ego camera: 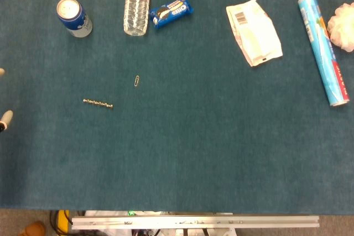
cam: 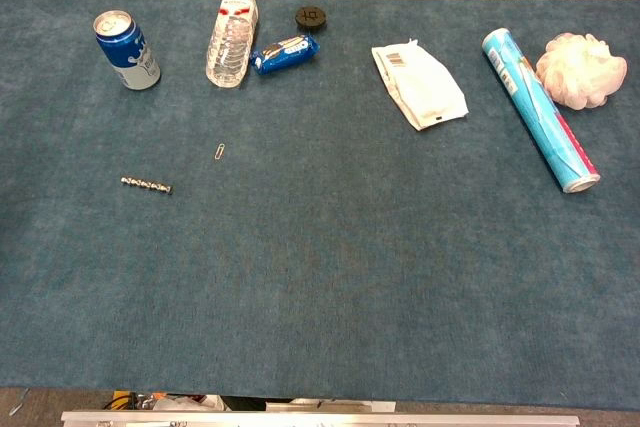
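On teal table (cam: 330, 267), upright soda can (cam: 125, 49), lying water bottle (cam: 230, 35)

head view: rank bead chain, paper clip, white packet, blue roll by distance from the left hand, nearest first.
Only fingertips of the left hand show, at the left edge.
1. Bead chain, left of centre.
2. Paper clip, just beyond it.
3. White packet, far right of centre.
4. Blue roll, right edge.

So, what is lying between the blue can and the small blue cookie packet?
A clear water bottle is between the blue can and the cookie packet, close beside the packet. Both the head view and the chest view show this.
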Controlling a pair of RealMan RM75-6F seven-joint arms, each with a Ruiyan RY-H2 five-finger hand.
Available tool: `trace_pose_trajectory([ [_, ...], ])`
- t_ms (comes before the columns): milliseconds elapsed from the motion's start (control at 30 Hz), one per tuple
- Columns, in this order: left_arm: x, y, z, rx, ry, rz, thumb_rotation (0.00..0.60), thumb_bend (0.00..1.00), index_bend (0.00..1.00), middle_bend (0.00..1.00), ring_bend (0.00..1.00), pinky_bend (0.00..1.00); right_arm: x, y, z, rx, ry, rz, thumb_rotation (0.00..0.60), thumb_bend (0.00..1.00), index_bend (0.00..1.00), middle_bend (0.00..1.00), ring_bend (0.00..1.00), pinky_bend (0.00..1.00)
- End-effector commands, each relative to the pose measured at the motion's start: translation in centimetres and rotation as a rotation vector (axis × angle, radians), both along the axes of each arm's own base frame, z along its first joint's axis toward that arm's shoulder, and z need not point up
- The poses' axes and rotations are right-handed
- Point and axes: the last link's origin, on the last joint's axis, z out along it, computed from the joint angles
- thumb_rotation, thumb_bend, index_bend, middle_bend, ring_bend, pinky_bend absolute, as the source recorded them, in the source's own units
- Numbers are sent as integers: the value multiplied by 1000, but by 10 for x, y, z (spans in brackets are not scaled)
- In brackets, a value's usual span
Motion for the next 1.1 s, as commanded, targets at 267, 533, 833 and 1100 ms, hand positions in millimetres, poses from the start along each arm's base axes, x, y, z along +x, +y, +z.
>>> trace_pose_trajectory([
  [267, 0, 2, 0, -5, -7, -22, 600, 196, 226, 303, 279, 267, 4, -5, 3, -8, -16, 22, 600, 258, 398, 380, 362, 552],
  [533, 2, 25, 2, -69, 6, -98, 600, 195, 226, 325, 287, 334, 22, -27, 13, -36, -66, 71, 600, 259, 398, 382, 362, 552],
  [833, 1, 59, -17, -221, 37, -134, 600, 195, 230, 478, 468, 628, 38, -41, 15, -39, -105, 101, 600, 259, 398, 382, 363, 552],
  [1100, 2, 87, -45, -348, 68, -149, 600, 196, 302, 771, 784, 935, 36, -43, 13, -39, -75, 89, 600, 259, 398, 387, 369, 552],
])
